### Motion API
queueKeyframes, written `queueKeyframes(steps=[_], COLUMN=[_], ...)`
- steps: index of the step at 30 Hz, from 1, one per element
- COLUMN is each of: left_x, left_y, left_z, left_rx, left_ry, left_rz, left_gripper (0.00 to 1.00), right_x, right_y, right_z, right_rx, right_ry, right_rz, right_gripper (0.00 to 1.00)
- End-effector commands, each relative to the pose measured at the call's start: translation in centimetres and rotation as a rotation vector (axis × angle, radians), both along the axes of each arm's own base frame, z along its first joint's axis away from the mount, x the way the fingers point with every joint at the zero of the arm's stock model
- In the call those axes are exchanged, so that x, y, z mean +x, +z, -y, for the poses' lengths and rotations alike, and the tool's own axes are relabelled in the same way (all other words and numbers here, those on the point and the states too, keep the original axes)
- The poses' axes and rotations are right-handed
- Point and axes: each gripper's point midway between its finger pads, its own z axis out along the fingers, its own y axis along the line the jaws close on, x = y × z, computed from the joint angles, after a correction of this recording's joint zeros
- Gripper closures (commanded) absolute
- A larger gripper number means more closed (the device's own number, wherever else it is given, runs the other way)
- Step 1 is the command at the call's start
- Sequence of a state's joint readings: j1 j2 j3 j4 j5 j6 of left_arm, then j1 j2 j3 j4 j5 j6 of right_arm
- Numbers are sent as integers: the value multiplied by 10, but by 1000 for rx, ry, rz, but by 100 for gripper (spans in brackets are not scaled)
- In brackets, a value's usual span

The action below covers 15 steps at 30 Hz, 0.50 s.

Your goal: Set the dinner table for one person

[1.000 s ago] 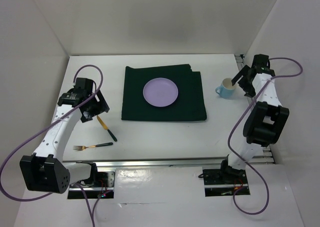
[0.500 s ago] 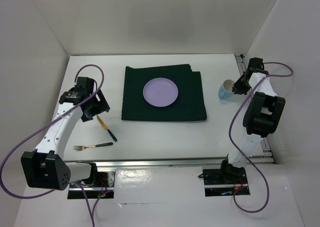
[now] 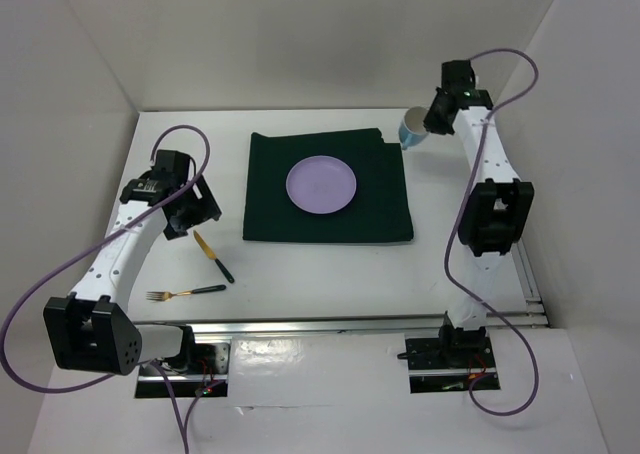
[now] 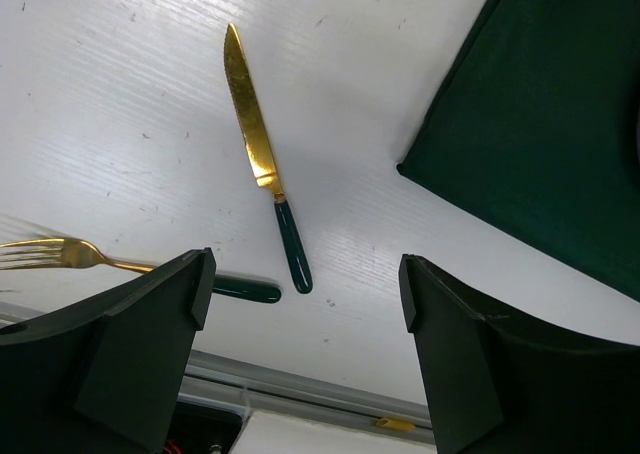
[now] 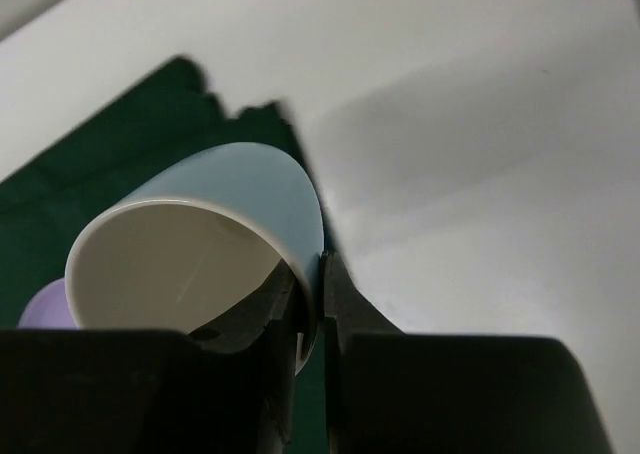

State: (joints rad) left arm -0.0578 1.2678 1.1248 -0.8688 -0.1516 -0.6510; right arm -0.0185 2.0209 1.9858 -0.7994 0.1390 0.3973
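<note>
We see a dark green mat (image 3: 270,204) on the white surface (image 3: 330,274), with a lilac plate (image 3: 321,185) at its middle. Left of the mat lie a gold knife (image 3: 212,254) and a fork (image 3: 185,293), their dark handles close together. A light blue cup (image 3: 413,128) hangs tilted by the mat's far right corner.

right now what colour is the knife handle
The knife handle is dark green, almost black. It shows best in the left wrist view.

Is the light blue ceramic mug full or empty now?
Empty: the light blue ceramic mug shows a bare cream inside, tilted in the right gripper.
</note>
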Motion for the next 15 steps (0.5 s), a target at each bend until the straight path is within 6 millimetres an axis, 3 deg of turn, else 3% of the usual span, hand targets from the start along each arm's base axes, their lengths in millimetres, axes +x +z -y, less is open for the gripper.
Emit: queueKeyframes(steps=[1,2,3,4,5,6,9,15], left_x=[4,4,2,2,2,2,2,-3], left_y=[6,6,3,2,2,2,5,0], left_z=[0,3,3,3,3,3,3,2], left_rx=[11,11,11,11,11,11,11,11], left_ry=[-17,-26,-26,-26,-26,-26,-26,-26], left_rz=[18,18,9,9,9,9,18,7], left_gripper=[7,7,7,7,7,7,7,7], right_x=[21,25,36,40,45,50,52,50], right_y=[12,-9,7,4,-11,-5,-19,-46], right_z=[-33,-39,-50,-55,-63,-73,-87,-90], right_rx=[-1,4,26,51,60,61,74,41], right_ry=[56,58,75,84,87,103,109,91], right_rz=[16,-36,8,8,-19,3,-14,-62], right_gripper=[100,100,100,100,100,100,100,100])
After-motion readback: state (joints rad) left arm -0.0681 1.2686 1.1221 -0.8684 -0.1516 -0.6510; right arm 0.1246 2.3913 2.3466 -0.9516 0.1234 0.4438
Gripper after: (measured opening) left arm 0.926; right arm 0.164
